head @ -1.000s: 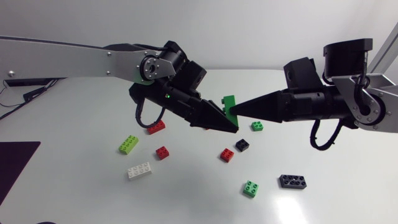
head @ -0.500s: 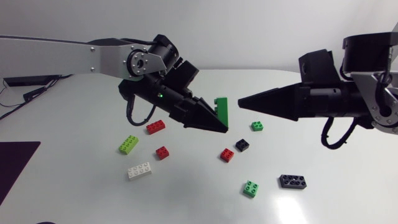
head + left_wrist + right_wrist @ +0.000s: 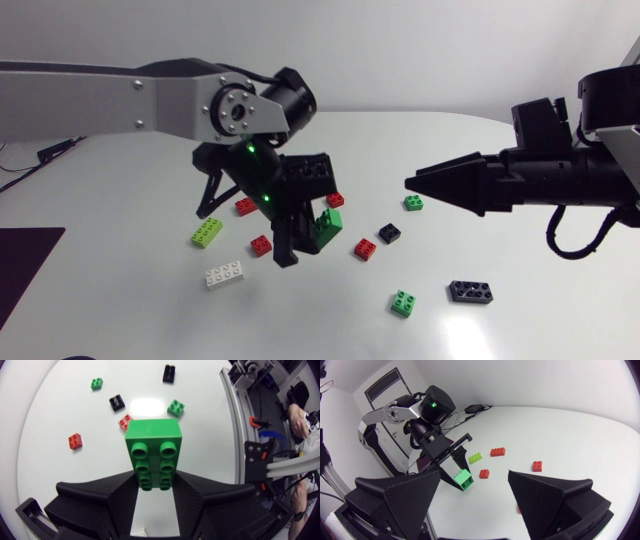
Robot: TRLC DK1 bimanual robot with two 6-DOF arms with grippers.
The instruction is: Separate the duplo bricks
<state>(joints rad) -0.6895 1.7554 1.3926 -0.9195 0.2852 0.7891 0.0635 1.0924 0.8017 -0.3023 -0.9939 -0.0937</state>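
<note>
Separating the bricks: the left pincer [image 3: 300, 248], pointing down over the middle of the white tabletop [image 3: 120, 200], was clamped on a long green brick [image 3: 153, 445]. Its two black fingers pressed the brick's long sides, and the studded face looked back at the wrist camera. From overhead the brick hung well clear of the tabletop, not touching the surface. The right pincer [image 3: 474, 475] was held level on the right side, well apart from the long green brick and aimed toward it. Its broad fingers were spread wide with nothing between them.

Loose single bricks lay scattered around the left pincer. On its left sat a lime brick [image 3: 207, 232], a long red brick [image 3: 251, 205], a small red brick [image 3: 261, 245] and a white brick [image 3: 224, 274]. A partly hidden red brick [image 3: 335, 199] showed just behind the pincer. On its right, a red square brick [image 3: 366, 249] lay near a black brick [image 3: 389, 233]. A small green brick [image 3: 413, 203] lay under the tip of the right pincer. Nearer the front edge were a green square brick [image 3: 403, 303] and a dark grey brick [image 3: 470, 291], set apart from each other.
</note>
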